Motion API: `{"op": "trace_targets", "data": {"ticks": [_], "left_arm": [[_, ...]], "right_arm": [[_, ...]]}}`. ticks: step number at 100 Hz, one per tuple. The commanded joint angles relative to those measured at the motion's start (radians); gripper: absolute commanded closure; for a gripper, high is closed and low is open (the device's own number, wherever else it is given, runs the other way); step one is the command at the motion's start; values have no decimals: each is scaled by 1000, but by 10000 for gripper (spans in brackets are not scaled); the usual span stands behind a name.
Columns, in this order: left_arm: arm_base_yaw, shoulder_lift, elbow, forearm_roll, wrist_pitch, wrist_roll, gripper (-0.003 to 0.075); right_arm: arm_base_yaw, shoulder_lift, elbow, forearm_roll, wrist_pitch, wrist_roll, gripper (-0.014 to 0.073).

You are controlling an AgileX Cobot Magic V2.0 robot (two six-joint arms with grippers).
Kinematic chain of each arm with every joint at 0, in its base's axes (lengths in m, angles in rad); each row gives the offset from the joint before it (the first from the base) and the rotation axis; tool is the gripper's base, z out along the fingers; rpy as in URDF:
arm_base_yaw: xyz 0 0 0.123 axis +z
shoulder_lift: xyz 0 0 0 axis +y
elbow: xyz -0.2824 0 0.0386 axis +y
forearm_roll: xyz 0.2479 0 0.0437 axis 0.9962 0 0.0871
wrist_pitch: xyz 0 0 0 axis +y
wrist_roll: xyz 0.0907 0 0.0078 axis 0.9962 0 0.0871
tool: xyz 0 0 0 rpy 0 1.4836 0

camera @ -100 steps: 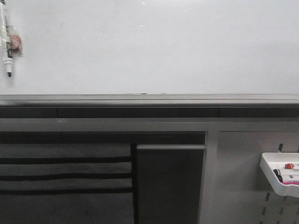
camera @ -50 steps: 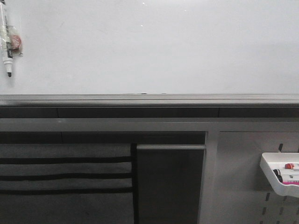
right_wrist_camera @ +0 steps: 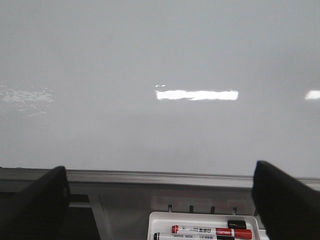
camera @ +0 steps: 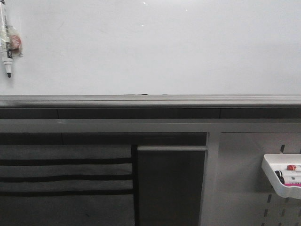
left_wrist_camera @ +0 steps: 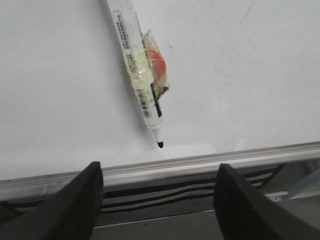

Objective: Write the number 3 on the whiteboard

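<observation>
The whiteboard [camera: 155,47] fills the upper half of the front view, above its dark grey rail [camera: 150,101]. No number 3 shows on it. A white marker [camera: 6,47] with a black tip hangs at the board's far left, with tape and a red piece on it. In the left wrist view the marker [left_wrist_camera: 137,65] points tip down at the rail, and my left gripper [left_wrist_camera: 160,170] is open and empty below it. My right gripper [right_wrist_camera: 160,170] is open and empty, facing the bare whiteboard [right_wrist_camera: 150,50]. Neither gripper shows in the front view.
A white tray [camera: 270,172] holding markers hangs on the grey pegboard [camera: 240,188] at the lower right. It also shows in the right wrist view [right_wrist_camera: 160,220] with a red marker [right_wrist_camera: 205,231]. A dark panel [camera: 171,188] sits below the rail.
</observation>
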Motion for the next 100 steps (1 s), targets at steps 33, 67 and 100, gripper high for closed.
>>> {"op": "trace_targets", "data": {"ticks": [33, 67, 100], "left_arm": [[-9, 246, -184, -51, -139, 1, 292], [-9, 292, -189, -49, -201, 1, 376], [-9, 292, -189, -43, -201, 1, 650]], "right_arm": [[-4, 20, -33, -4, -69, -8, -71], [-4, 20, -33, -4, -69, -8, -71], [-4, 20, -33, -4, -69, -8, -71]]}}
